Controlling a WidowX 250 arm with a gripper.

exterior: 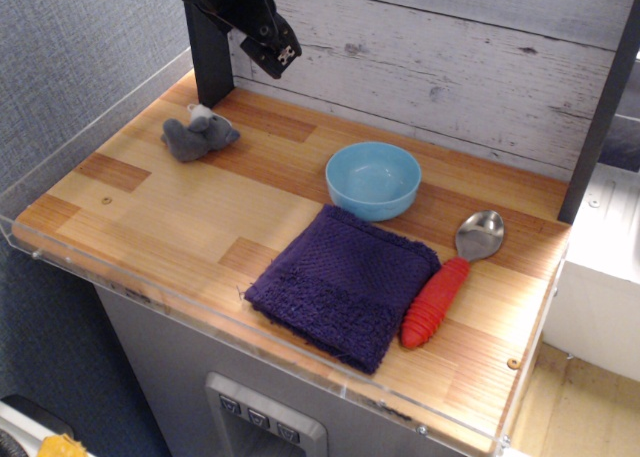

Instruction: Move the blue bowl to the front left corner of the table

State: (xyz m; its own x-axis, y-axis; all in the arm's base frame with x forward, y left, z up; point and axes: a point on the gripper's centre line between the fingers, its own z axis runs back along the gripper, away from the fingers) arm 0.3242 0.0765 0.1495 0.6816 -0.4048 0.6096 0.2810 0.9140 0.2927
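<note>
The blue bowl [373,180] stands upright and empty on the wooden table [170,227], toward the back middle, just behind a purple cloth. My gripper [280,53] hangs in the air at the back left, well above the table and to the left of the bowl, not touching anything. Its black fingers are seen end on, so I cannot tell how far the jaws stand apart. Nothing shows between them.
A folded purple cloth [345,283] lies at the front middle. A spoon with a red handle [450,277] lies to its right. A small grey stuffed toy [200,135] sits at the back left by a black post [208,52]. A clear acrylic rim [90,267] edges the table.
</note>
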